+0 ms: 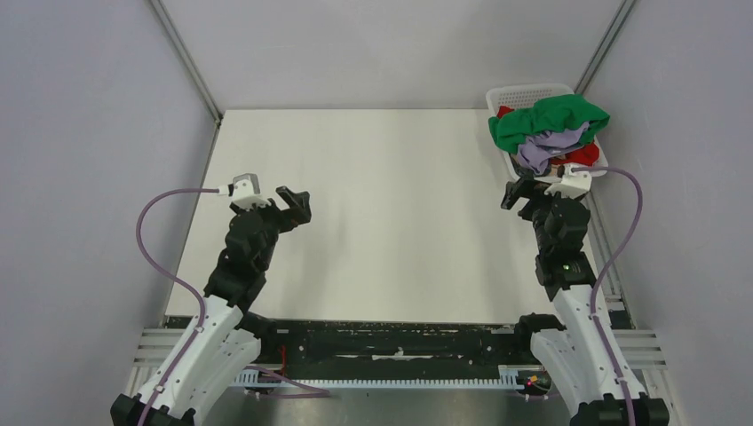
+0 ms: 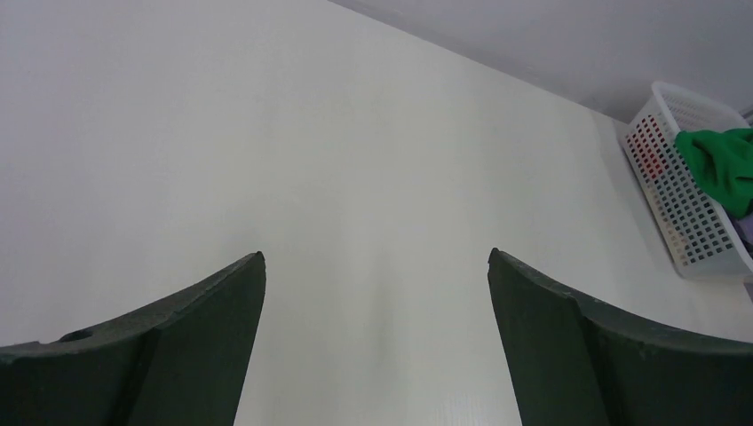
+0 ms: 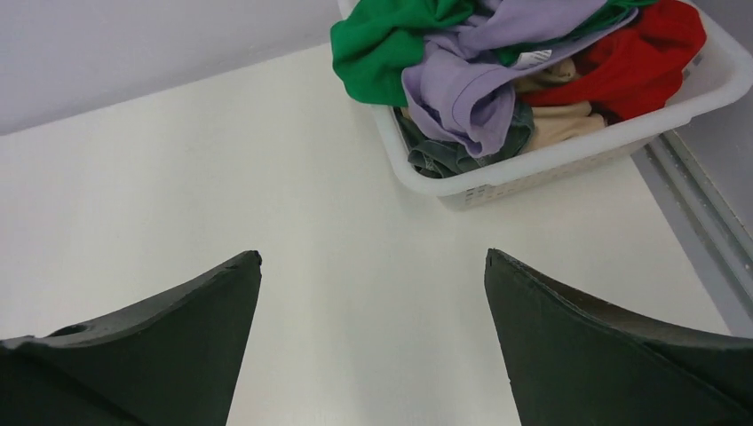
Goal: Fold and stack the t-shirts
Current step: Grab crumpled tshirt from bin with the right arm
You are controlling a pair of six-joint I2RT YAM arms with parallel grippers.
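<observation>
Matte white table (image 1: 373, 222), smooth & flat; plain grey walls (image 1: 89, 133) on 3 sides. Lattice plastic basket (image 1: 533, 93) at far-right corner holds crumpled soft green t-shirt (image 3: 382, 44), lavender t-shirt (image 3: 471, 80), red t-shirt (image 3: 648, 53). Left gripper (image 2: 376, 257) & right gripper (image 3: 373, 256): jaws wide, empty.

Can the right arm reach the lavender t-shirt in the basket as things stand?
Probably yes. The right gripper is open, bare table lies between it and the white basket, and the lavender t-shirt has its near part uncovered on top.
</observation>
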